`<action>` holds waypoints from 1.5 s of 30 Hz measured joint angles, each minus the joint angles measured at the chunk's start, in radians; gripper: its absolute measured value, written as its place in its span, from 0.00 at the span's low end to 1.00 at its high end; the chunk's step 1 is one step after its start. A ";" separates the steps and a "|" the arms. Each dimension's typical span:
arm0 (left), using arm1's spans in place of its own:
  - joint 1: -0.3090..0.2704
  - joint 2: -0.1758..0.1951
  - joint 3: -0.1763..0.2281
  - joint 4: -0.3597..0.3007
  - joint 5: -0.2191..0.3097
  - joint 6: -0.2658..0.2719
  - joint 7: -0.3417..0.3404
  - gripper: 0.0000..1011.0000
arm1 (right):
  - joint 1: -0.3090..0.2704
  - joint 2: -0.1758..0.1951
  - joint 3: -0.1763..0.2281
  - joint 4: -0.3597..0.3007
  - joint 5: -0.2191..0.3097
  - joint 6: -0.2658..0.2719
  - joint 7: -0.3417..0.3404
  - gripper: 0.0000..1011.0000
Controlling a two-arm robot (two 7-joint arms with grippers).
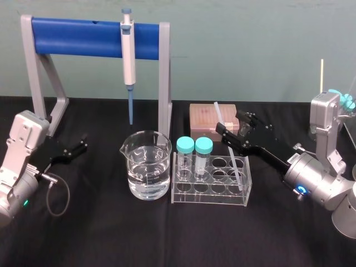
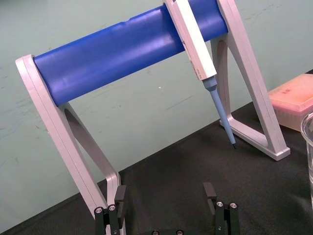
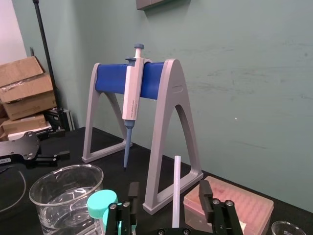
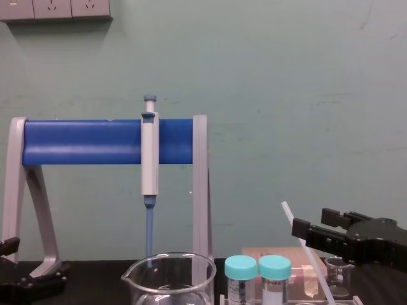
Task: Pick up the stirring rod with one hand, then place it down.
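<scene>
Both spread: left gripper (image 2: 165, 196) idle; right gripper (image 3: 168, 190) fingers (image 3: 206, 192) flank stirring rod (image 3: 176, 186), gaps plain wrist-side.

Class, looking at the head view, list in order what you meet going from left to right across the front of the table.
Left hand → beaker of water → two teal-capped tubes → stirring rod, with the open right hand straddling it.
</scene>
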State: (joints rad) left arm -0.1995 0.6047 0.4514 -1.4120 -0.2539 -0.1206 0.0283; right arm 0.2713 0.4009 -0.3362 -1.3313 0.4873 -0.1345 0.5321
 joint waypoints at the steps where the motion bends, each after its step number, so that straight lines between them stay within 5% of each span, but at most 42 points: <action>1: 0.000 0.000 0.000 0.000 0.000 0.000 0.000 0.99 | 0.000 0.000 0.000 0.000 0.000 0.000 0.000 0.78; 12: 0.000 0.000 0.000 0.000 0.000 0.000 0.000 0.99 | -0.010 -0.004 0.021 -0.014 0.001 -0.013 -0.028 0.99; 17: 0.000 0.000 0.000 0.000 0.000 0.000 0.000 0.99 | -0.043 -0.018 0.068 -0.054 -0.046 -0.032 -0.154 0.99; 19: 0.000 0.000 0.000 0.000 0.000 0.000 0.000 0.99 | -0.073 -0.031 0.102 -0.082 -0.089 -0.027 -0.258 0.99; 25: 0.000 0.000 0.000 0.000 0.000 0.000 0.000 0.99 | -0.110 -0.058 0.139 -0.099 -0.147 0.039 -0.394 0.99; 32: 0.000 0.000 0.000 0.000 0.000 0.000 0.000 0.99 | -0.119 -0.078 0.155 -0.086 -0.160 0.096 -0.421 0.99; 45: 0.000 0.000 0.000 0.000 0.000 0.000 0.000 0.99 | -0.119 -0.076 0.155 -0.087 -0.158 0.091 -0.420 0.99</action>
State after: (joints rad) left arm -0.1995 0.6047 0.4514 -1.4120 -0.2539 -0.1205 0.0283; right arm 0.1525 0.3248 -0.1810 -1.4184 0.3291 -0.0434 0.1117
